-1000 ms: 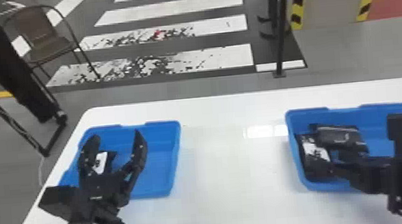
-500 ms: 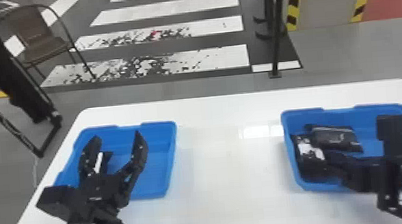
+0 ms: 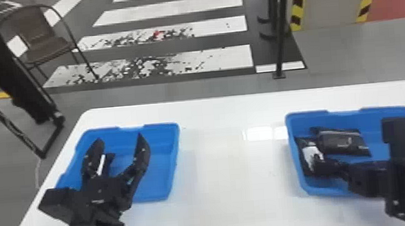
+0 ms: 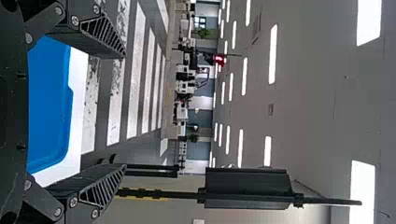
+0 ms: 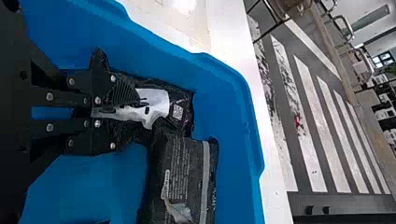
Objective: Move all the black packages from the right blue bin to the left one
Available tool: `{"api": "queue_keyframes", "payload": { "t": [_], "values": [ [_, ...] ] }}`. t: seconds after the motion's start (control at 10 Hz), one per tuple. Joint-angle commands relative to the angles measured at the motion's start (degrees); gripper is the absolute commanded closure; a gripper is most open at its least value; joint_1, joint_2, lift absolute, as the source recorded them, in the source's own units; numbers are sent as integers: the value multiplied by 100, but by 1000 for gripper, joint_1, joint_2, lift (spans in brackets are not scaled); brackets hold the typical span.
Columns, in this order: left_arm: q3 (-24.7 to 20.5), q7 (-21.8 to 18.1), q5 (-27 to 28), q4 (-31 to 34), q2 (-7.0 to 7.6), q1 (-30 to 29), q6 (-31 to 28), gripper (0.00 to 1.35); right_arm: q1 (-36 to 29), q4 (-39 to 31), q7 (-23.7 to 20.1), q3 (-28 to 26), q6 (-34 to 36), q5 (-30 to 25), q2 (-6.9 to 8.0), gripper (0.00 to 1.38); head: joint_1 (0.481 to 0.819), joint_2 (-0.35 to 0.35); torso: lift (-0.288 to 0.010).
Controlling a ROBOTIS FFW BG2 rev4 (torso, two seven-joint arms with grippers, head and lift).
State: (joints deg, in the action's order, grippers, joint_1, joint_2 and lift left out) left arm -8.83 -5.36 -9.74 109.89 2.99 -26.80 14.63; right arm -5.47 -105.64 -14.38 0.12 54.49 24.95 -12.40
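White-labelled black package (image 5: 185, 99) is pinched between the fingers of the right gripper (image 5: 122, 113), low inside the right blue bin (image 3: 371, 119) and beside its wall. The likeliest trouble is a poor hold: the wrapping looks loose and crumpled around the white label (image 5: 152, 103), so the fingers may have only a fold of it, and the package could sag or slip out during the lift. Its neighbour, the printed black package (image 5: 180, 163), lies right up against it and may be dragged along or flipped. A sideways pull before the package is high enough could catch it on the rim and shift the bin on the white table (image 3: 231, 174). The left gripper (image 3: 120, 138) stands spread and empty over the left blue bin (image 3: 158, 175), where it could get in the way of a drop unless it moves aside.

As for contents, the right bin holds the gripped package and the printed one, with more dark wrapping behind it that may be a separate package; I cannot tell. The left bin already holds a black package (image 3: 109, 159), partly hidden by the left gripper's fingers.
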Motion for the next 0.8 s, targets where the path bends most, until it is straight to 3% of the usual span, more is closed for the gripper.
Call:
{"api": "queue_keyframes", "payload": {
  "t": [0.0,0.5,0.7],
  "values": [
    [37,-9,-54,0,0,-19,0,226,-212,-383,6,-149,21,-4,1,1162,695,170,-154],
    [231,-9,-488,0,26,-5,267,225,-704,-1438,-188,-675,-457,521,-25,1164,695,131,-154],
    [563,-26,-1128,0,97,23,225,222,-353,-1171,-1005,-446,-1005,1207,-183,1164,695,145,-154]
  ]
}}
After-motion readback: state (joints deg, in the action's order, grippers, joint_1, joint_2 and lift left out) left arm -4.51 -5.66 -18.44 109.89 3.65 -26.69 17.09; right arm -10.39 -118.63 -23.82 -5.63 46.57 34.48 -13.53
